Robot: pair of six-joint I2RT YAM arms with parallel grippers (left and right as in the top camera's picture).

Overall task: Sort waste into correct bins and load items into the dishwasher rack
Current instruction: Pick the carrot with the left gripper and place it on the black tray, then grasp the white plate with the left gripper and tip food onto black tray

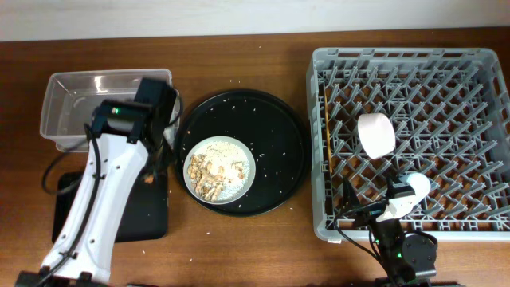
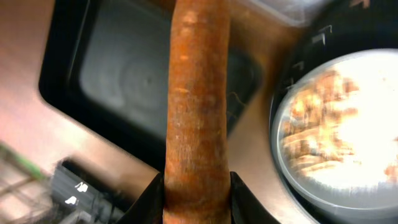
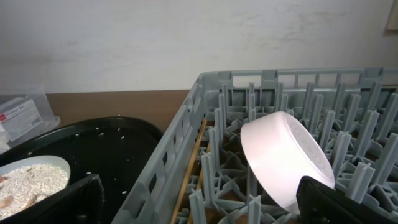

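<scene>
My left gripper (image 2: 196, 202) is shut on the orange carrot stick (image 2: 198, 93) and holds it above the shallow black tray (image 2: 118, 74). From overhead, the gripper (image 1: 153, 169) hangs between the clear tub (image 1: 64, 104) and the black tray (image 1: 151, 214). The round plate (image 1: 219, 167) holds beige food scraps with rice. The white bowl (image 1: 376, 133) lies on its side in the grey rack (image 1: 319, 96), with the chopsticks (image 1: 327, 135) along the rack's left side. My right gripper (image 3: 208, 211) is open and empty at the rack's front left corner, just short of the bowl (image 3: 286, 155). The wrapper is not visible.
The plate sits on a large round black tray (image 1: 279, 143) strewn with rice grains, between the bins and the rack. My left arm (image 1: 96, 207) lies over the shallow black tray. The table's front edge runs near my right arm's base.
</scene>
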